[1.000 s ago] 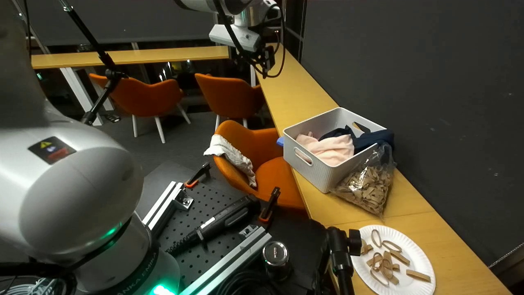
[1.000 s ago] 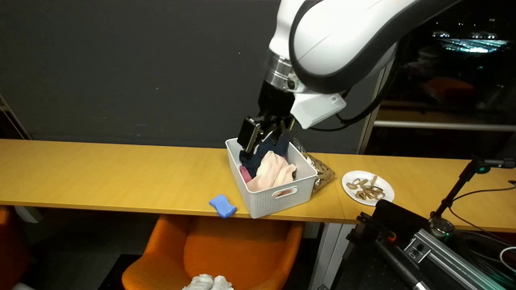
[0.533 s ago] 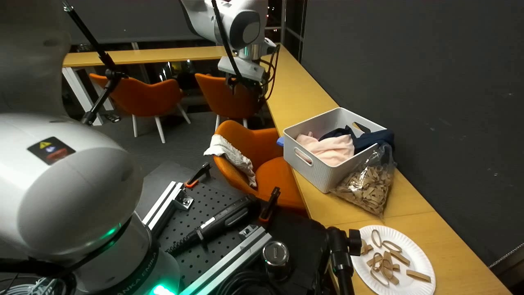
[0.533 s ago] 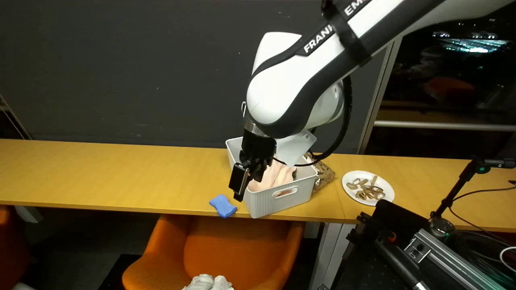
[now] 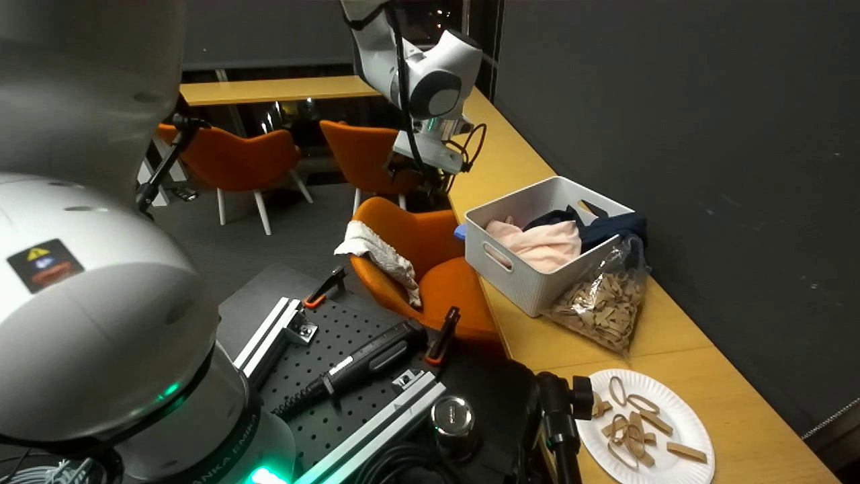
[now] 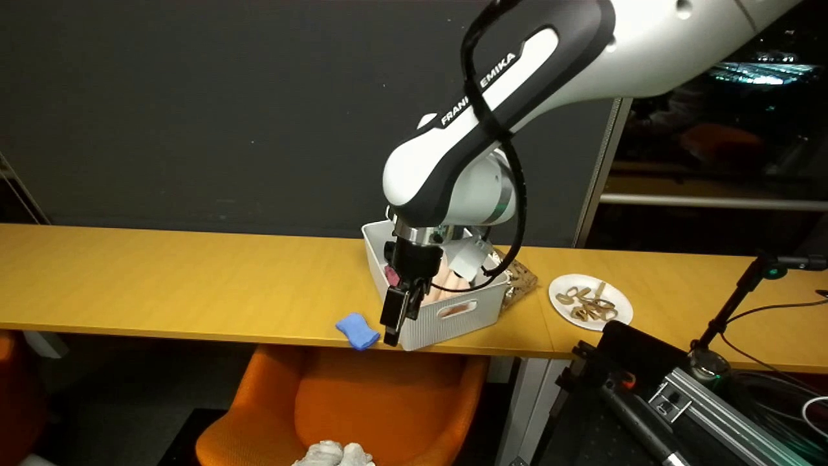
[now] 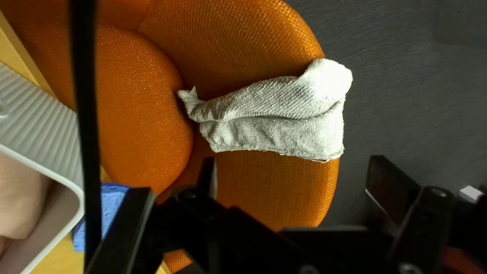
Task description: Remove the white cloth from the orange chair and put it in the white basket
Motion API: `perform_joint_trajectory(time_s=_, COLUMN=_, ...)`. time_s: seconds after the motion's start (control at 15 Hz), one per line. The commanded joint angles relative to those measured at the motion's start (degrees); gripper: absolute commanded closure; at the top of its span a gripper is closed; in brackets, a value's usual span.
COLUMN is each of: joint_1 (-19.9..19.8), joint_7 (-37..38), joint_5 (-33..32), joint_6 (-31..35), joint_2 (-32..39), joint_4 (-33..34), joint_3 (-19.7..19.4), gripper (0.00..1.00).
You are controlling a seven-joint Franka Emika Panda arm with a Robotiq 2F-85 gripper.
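Because the white cloth [image 7: 274, 114] looks like thick, loosely folded towelling, it should prove light, limp and hard to harm, and its rough weave ought to give the gripper [image 7: 295, 177] good friction. It lies draped over the rim of the orange chair [image 5: 457, 289], one end bulging past the edge, the other narrowing to a small tip beside the seat. That bulge at the rim seems the best place to take hold, since the fabric stands proud there and a pinch can gather its folds without digging into the padding; the thin tip would likely lift the cloth too, but leaves less to grip. A lengthwise crease offers a ridge, though the fingers [image 7: 392, 186] spread roughly along the cloth rather than across it, so a turn of the wrist would probably help. Those fingers stand wide apart with nothing between them, clear of the cloth. Compared with a second ago, the gripper sits lower in both exterior views; in an exterior view it now shows in front of the near corner of the white basket [image 6: 453, 330], near the blue cloth [image 6: 357, 331], instead of against the basket's contents. The white cloth, the basket on the table [image 6: 194, 278] and the pale pink fabric [image 5: 537, 245] inside lie where they did.
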Motion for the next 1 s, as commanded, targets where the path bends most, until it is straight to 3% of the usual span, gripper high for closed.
perform_joint_trajectory(time_s=0.0, joint_1=-0.38, joint_7=-0.65, joint_5=-0.47, joint_6=-5.49, joint_2=8.94, joint_4=10.67, joint_3=1.72, gripper=0.00)
perform_joint_trajectory(time_s=0.33, joint_1=-0.04, joint_7=0.23, joint_5=-0.21, joint_6=-10.20, joint_2=16.16, joint_4=17.86, joint_3=3.71, gripper=0.00)
perform_joint_trajectory(time_s=0.73, joint_1=-0.28, joint_7=0.29, joint_5=0.03, joint_6=-13.34, joint_2=20.16, joint_4=18.54, joint_3=5.01, gripper=0.00)
perform_joint_trajectory(time_s=0.93, joint_1=-0.03, joint_7=0.17, joint_5=-0.52, joint_6=-10.76, joint_2=20.08, joint_4=16.95, joint_3=4.63, gripper=0.00)
